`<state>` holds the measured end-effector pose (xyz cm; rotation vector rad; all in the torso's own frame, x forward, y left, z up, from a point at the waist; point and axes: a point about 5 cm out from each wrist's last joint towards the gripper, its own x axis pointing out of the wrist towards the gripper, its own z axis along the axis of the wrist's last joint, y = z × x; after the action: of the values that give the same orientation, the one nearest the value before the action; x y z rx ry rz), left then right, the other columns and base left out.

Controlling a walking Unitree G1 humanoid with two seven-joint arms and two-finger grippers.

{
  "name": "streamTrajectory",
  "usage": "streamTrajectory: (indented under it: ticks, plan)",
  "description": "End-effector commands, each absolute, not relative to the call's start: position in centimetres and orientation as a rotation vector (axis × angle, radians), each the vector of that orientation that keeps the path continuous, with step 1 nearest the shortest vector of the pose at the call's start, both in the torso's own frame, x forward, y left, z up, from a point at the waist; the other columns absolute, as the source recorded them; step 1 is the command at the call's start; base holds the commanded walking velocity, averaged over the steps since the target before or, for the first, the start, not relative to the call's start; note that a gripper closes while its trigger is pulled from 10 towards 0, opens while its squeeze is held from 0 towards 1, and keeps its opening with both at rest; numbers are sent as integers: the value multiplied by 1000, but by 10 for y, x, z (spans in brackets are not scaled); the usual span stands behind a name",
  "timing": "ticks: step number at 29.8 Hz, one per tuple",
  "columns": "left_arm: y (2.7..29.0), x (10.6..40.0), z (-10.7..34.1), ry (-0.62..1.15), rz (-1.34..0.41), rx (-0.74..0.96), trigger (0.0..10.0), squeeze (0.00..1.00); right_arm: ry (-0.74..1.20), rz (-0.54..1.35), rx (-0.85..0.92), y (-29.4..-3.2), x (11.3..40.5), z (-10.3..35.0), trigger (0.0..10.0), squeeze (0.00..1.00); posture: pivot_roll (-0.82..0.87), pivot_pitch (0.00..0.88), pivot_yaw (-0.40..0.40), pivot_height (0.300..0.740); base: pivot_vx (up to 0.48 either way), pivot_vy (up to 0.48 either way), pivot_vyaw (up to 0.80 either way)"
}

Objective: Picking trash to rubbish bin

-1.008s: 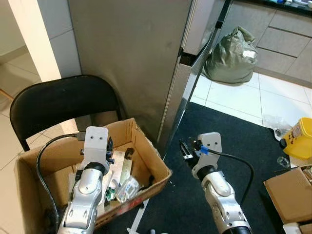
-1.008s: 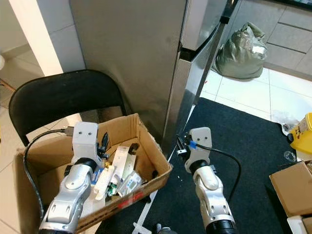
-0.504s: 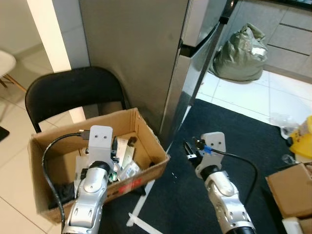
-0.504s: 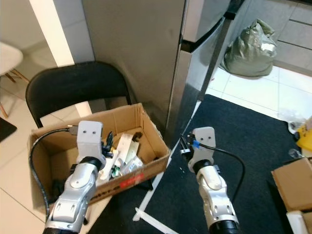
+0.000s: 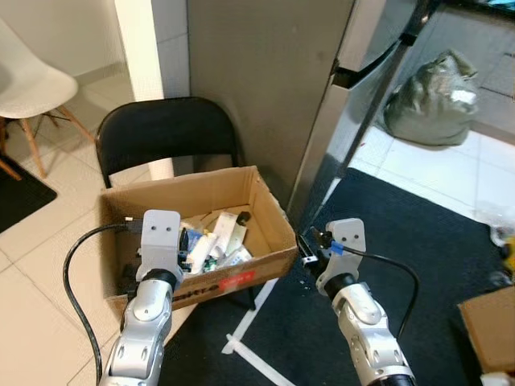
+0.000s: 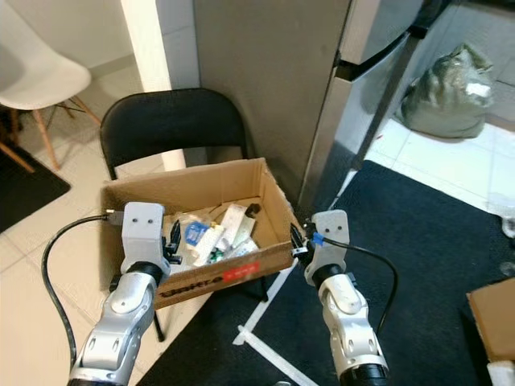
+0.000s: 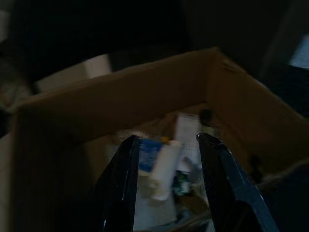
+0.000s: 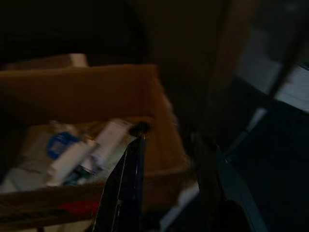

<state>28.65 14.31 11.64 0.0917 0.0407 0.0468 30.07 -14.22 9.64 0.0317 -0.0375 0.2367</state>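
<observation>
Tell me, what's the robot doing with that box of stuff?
The robot is standing over a cardboard box full of trash that sits on a black folding chair beside the fridge. Its left gripper hovers open at the box's near edge, holding nothing. Its right gripper hangs open just outside the box's right corner, empty too.

The dim right wrist view looks past two long black fingers [image 8: 126, 193], their jaws standing apart with nothing between them. Beyond them sits an open brown cardboard box [image 8: 164, 116]. Inside the box lie a white tube-shaped packet [image 8: 67, 162], a white flat carton [image 8: 110, 135] and a blue-labelled wrapper [image 8: 59, 143].
</observation>
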Motion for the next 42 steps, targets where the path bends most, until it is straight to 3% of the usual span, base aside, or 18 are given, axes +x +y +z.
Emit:
streamTrajectory:
  ticks: [1,30,42]
  plan:
    - [141,287,113,59,36,87,10000,0,-24,225,41,-145,299,94,10000,0,-6,125,-79,740,0,0,-581]
    - [130,295,121,51,-46,84,10000,0,-14,203,48,-145,300,95,10000,0,-25,140,-72,740,0,0,-713]
    - [140,296,120,53,-32,97,10000,0,-10,185,56,-148,295,94,10000,0,-47,138,-54,740,0,0,-736]
